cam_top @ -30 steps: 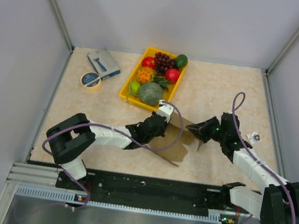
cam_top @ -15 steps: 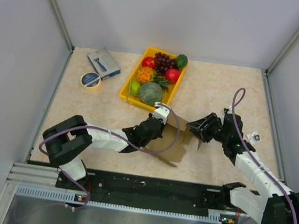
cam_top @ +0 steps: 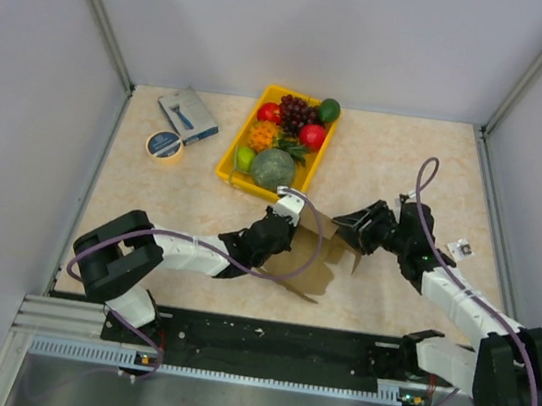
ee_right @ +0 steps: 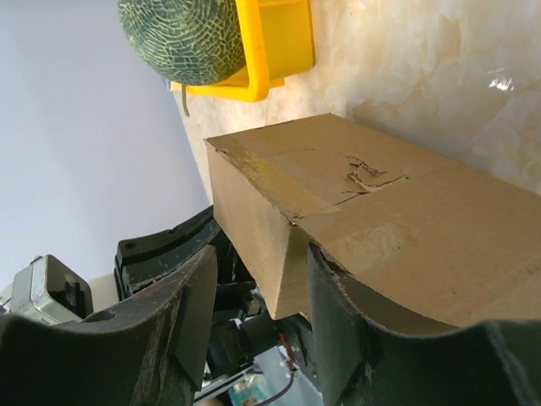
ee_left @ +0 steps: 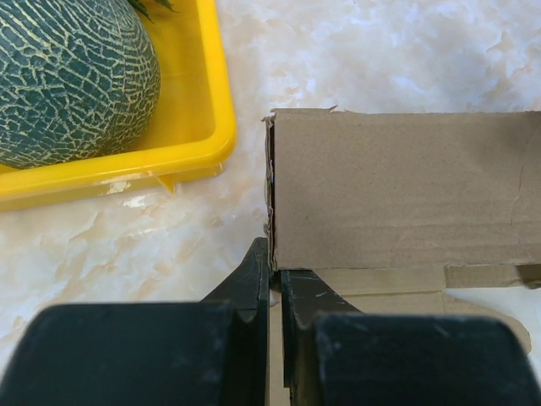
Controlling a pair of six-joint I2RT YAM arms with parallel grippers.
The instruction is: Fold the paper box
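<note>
The brown cardboard paper box [cam_top: 315, 262] lies partly folded on the table between my two arms, just in front of the yellow tray. In the left wrist view one panel [ee_left: 406, 186] stands upright, and my left gripper [ee_left: 275, 275] is shut on its lower left edge. In the top view the left gripper [cam_top: 283, 227] is at the box's left side. My right gripper [cam_top: 350, 230] is at the box's right end. In the right wrist view its jaws [ee_right: 262, 313] are open around a folded corner flap [ee_right: 279, 245]; one finger [ee_right: 338, 321] touches the cardboard.
The yellow tray [cam_top: 228, 162] of fruit, with a green melon [cam_top: 273, 168], stands right behind the box. A tape roll [cam_top: 164, 145] and a blue-grey packet [cam_top: 187, 115] lie at the far left. A small white object [cam_top: 463, 249] lies at the right. Walls enclose the table.
My right gripper has risen a little against the box's right end. My left gripper has shifted slightly left with the cardboard edge in it.
</note>
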